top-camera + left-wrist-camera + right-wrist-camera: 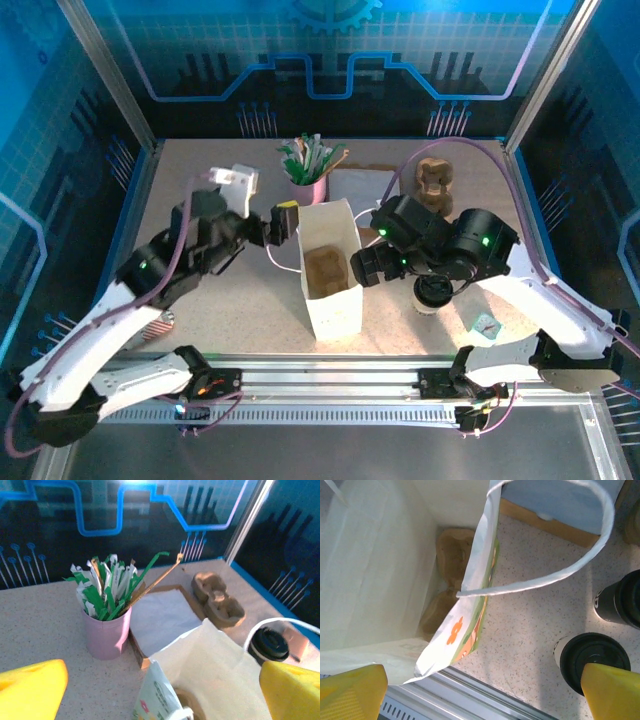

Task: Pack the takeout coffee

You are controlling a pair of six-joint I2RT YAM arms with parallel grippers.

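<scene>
Both sets apart, empty: left fingers (284, 222), right fingers (364, 267). Cups (433, 296) upright on worktop (250, 322), 3 o'clock of bag (336, 305). Best: grip below lid (594, 656), lift level, lower into bag.

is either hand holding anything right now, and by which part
Nothing is held. The left hand and the right hand both stand wide open at the white paper bag; the lidded coffee cups stand free.

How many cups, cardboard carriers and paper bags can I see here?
Cups: 3, the pink sachet cup and two lidded coffee cups
Cardboard carriers: 2, the bagged carrier and the rear carrier
Paper bags: 1, the white bag
Total: 6
</scene>
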